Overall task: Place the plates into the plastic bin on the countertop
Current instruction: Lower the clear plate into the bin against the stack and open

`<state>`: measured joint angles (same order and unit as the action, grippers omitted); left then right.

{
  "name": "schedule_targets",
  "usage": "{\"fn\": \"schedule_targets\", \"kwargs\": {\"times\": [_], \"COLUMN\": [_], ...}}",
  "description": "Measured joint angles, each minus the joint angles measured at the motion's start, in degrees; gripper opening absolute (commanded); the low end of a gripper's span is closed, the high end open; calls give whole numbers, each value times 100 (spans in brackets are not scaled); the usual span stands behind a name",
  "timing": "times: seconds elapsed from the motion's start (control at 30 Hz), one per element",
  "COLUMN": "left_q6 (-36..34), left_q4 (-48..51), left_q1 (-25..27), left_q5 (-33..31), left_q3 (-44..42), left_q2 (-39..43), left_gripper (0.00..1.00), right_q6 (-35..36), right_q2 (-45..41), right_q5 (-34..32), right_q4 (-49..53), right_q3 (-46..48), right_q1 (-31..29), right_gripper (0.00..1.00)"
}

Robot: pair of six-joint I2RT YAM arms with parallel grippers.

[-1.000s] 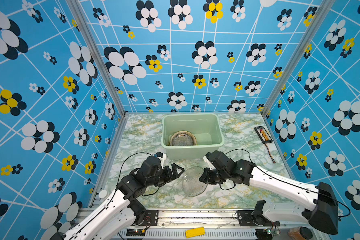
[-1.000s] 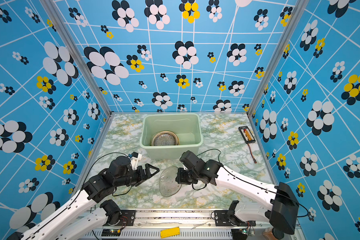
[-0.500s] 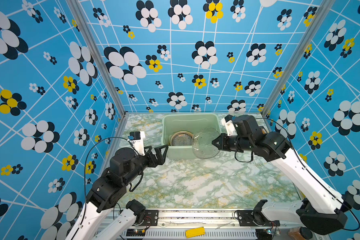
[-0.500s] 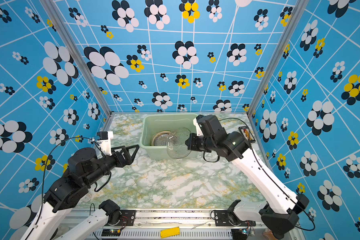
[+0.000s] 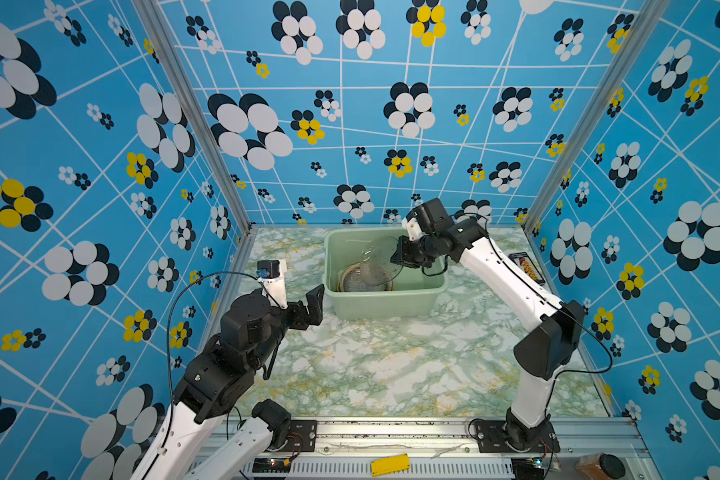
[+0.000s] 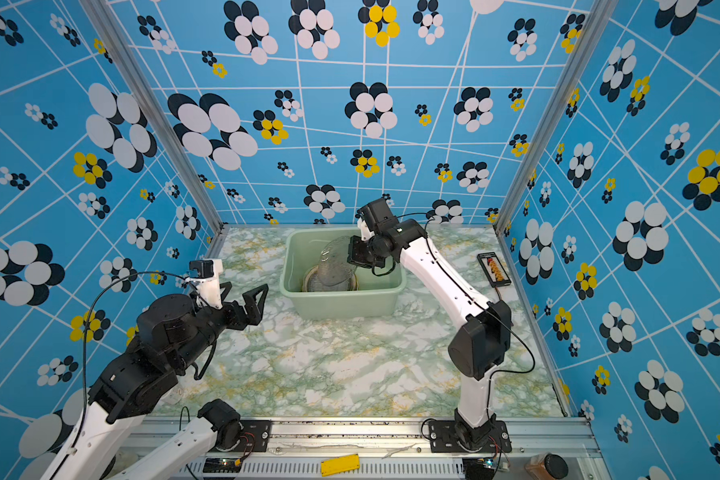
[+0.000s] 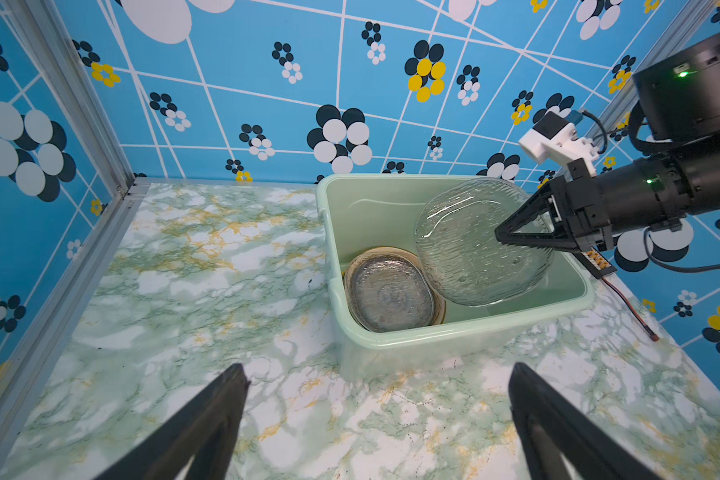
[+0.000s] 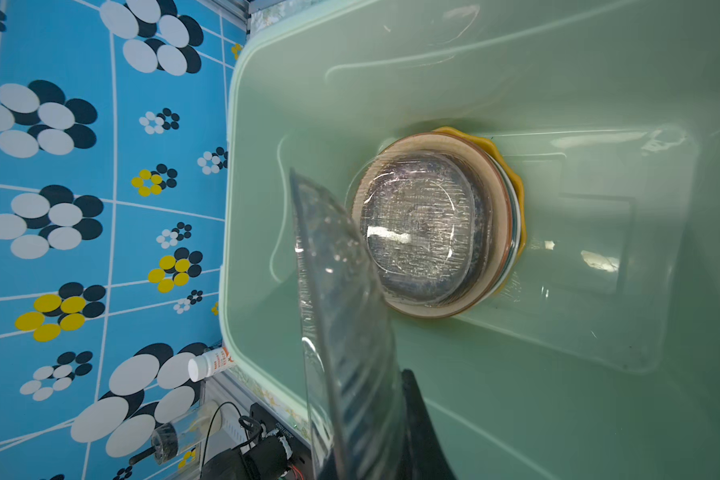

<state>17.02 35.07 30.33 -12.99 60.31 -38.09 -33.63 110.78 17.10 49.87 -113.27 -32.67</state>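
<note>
Plate point(image 7: 478, 241) moved: off the front bench point(image 5: 391, 374), now tilted in the air over the stack in the bin point(image 7: 453, 338) | my right gripper point(image 7: 501, 239) clenched on its rim | left gripper point(image 6: 245, 293) pulled back, released, empty | last bench plate; lowering remains, I judge.

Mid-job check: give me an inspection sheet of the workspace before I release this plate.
Surface: marble countertop, no plates seen lying on it.
Job's things: clear glass plate tilted over the plastic bin; stack of plates inside, smoky glass plate on top.
Clutter: abacus board by the right wall; yellow block and brown jar by the front rail.
Pincers: right pincer shut on the clear glass plate's rim; left pincer open, empty.
Cables: black cables hang in loops; thin wire beside the abacus board.
Surroundings: blue flowered walls, nothing else seen.
</note>
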Motion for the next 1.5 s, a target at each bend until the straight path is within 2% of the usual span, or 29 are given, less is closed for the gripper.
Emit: {"fn": "schedule_targets", "kwargs": {"times": [0.3, 0.47, 0.63, 0.87, 1.1, 1.27, 1.5], "left_q6": [-63, -63, -79, -81, -76, -79, -76], "left_q4": [-278, -411, -501, -514, -507, -498, -490], "left_q1": [-129, -267, -435, -575, -643, -686, -756], "left_q5": [-125, -90, 7, 166, 234, 271, 302], "left_q3": [-428, -603, -649, -649, -649, -649, -649], "left_q2": [-238, -378, -420, -424, -422, -411, -411], "left_gripper": [99, 99, 99, 99, 99, 99, 99], "right_q6": [2, 0, -4, -7, -20, -31, -26], "right_q2": [1561, 2151, 2415, 2446, 2490, 2564, 2638], "right_q5": [398, 503, 616, 686, 704, 704, 627], "right_q4": [-136, -146, -155, -151, -173, -173, -166], "right_q3": [-1091, -1425, -1475, -1475, -1475, -1475, -1475], "right_q1": [83, 83, 83, 83, 83, 81, 79], "right_gripper": [8, 8, 10, 16, 17, 26, 51]}}
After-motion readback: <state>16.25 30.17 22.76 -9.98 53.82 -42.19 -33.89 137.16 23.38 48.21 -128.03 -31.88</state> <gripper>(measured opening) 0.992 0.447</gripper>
